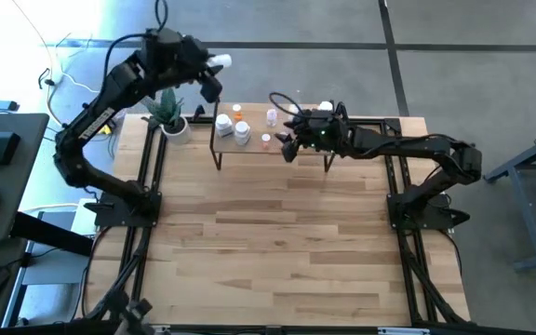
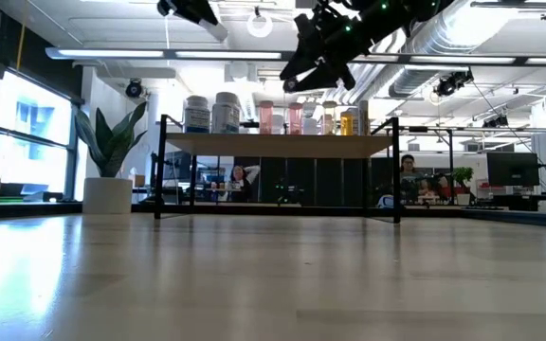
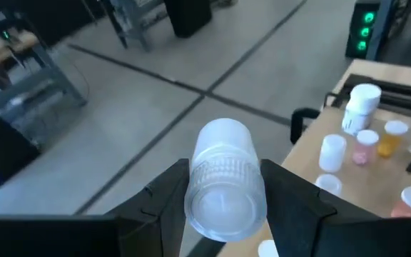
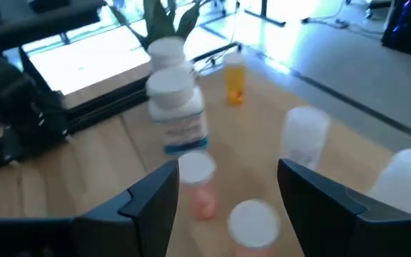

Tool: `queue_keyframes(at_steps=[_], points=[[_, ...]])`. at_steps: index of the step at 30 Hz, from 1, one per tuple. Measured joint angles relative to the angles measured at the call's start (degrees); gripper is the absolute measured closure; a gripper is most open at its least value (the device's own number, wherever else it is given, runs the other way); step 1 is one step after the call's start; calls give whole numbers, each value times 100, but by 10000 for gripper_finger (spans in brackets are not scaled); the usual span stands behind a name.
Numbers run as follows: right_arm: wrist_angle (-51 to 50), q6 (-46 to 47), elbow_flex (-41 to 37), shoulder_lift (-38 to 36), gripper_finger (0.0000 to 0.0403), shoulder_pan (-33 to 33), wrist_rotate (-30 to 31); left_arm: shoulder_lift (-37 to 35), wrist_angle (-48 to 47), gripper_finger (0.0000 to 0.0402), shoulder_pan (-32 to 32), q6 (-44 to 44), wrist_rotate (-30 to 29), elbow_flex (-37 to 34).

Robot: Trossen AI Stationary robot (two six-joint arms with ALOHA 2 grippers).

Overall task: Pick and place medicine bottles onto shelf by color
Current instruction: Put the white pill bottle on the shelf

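Now the left gripper (image 3: 223, 187) squeezes a white bottle (image 3: 225, 175) high up, beside the shelf (image 1: 249, 149). Over the shelf, the empty right gripper (image 4: 225, 189) hangs spread apart; it could bump bottles over.

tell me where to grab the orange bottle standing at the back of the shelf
Grip the orange bottle around its amber body just under the white cap, coming straight down from above. It stands upright and apart from the white bottles, so gripper fingers can drop either side; a sideways approach risks knocking neighbours.

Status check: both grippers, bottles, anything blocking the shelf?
Left gripper shut on white bottle, high past the shelf end. Right gripper open above shelved bottles. Potted plant beside shelf.
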Motion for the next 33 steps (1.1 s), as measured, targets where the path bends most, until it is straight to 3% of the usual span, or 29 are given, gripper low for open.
queue_keyframes(at_steps=[10,21,28,33], points=[[-4,-462,0,-509,174,-324,11,1078,-1136,252,15,-365,341,948],[-315,-661,0,-545,174,-357,248,2022,-2070,252,-4,-856,765,1948],[-450,-661,0,-545,174,-357,511,2477,-2158,252,-39,-1669,1374,2070],[-458,-661,0,-545,174,-357,511,2771,-2276,252,-85,-2031,1421,2071]])
